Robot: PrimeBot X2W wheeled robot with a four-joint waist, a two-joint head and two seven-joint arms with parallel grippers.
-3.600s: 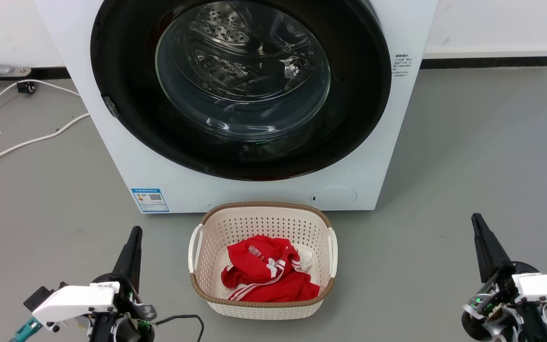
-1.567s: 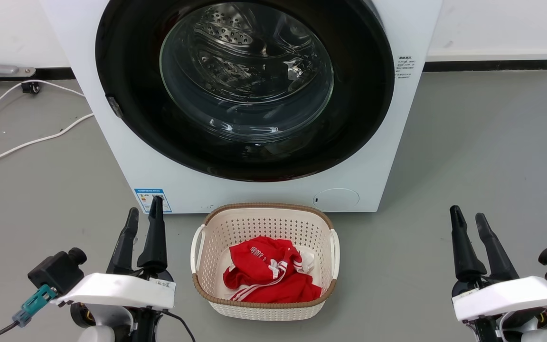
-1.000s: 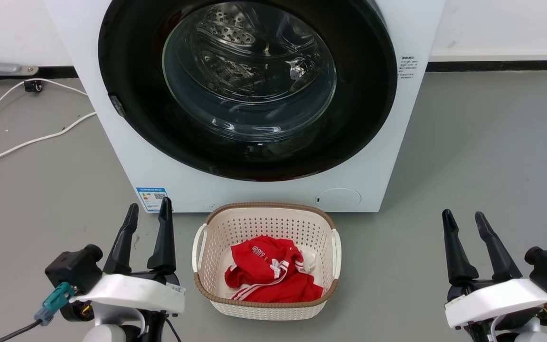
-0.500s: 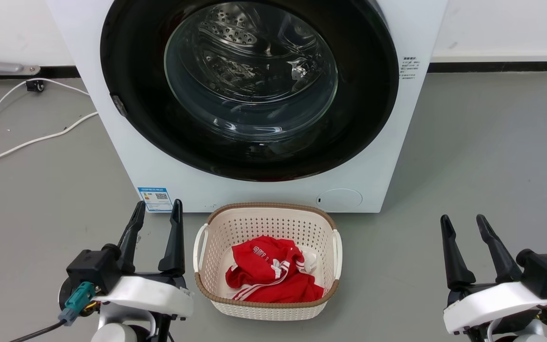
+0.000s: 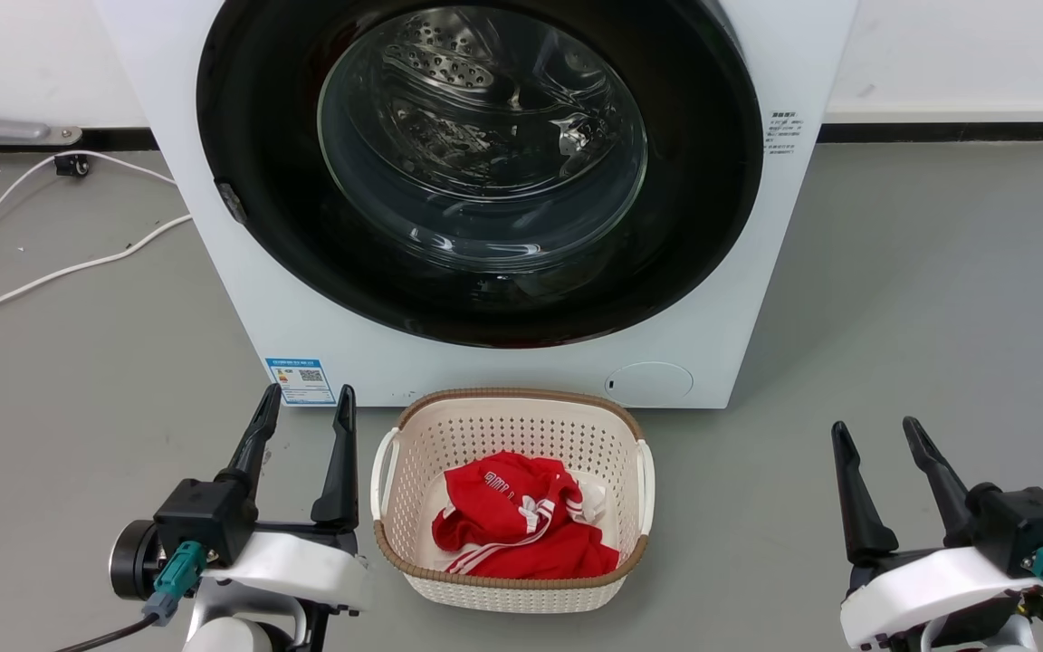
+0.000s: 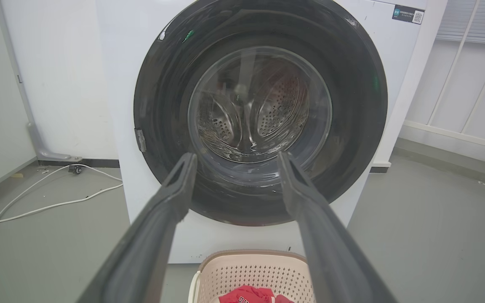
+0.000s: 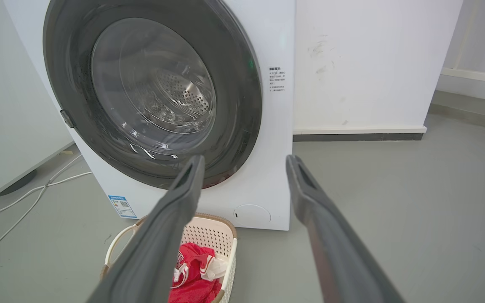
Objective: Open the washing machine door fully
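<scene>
Washing machine door (image 5: pixel 482 145) closed flush on the washing machine (image 5: pixel 449 362), behind the basket (image 5: pixel 512 593). Left gripper (image 5: pixel 310 391) and right gripper (image 5: pixel 875 424) sit low either side, jaws spread, empty. Left wrist view catches a QR label (image 6: pixel 409 14) at the machine's top corner; head view a blue sticker (image 5: pixel 301 380).

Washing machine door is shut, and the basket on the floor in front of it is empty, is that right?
Not quite: the basket is not empty. The head view shows red clothes lying in it. The washing machine door is shut, with the basket on the floor in front of it.
</scene>
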